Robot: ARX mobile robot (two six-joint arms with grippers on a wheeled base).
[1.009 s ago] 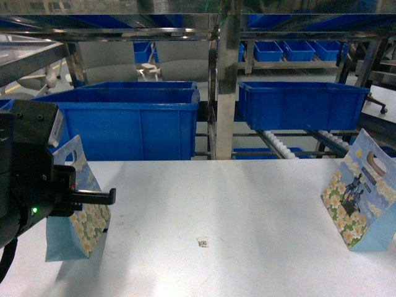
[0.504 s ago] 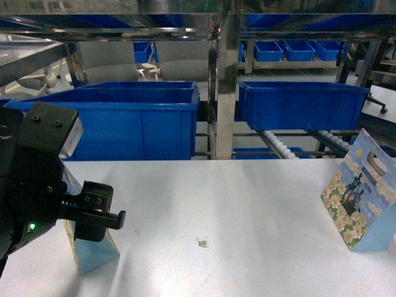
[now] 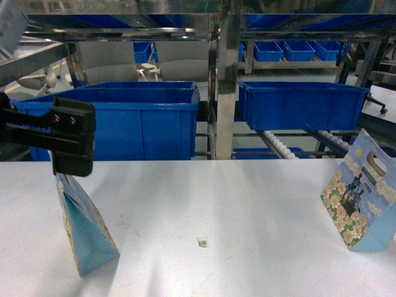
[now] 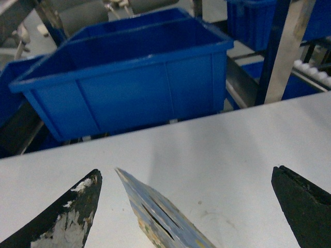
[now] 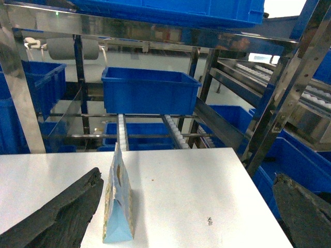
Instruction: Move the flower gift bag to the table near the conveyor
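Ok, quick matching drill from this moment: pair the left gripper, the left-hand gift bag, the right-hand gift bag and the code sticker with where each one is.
Things:
1. left gripper
2. left gift bag
3. right gift bag
4. code sticker

Places:
A. middle of the table
B. table's right edge
C. open above a bag
D. standing under the left arm

Pairs: 1-C, 2-D, 3-B, 4-A

On the wide flat white-grey table point(image 3: 247, 204), one flower-printed paper gift bag point(image 3: 86, 232) stands near left, another point(image 3: 360, 198) far right, a small square code sticker point(image 3: 202, 242) between them. Behind the table, large blue plastic bins point(image 3: 124, 120) sit left of the steel-framed roller conveyor point(image 3: 278, 145).
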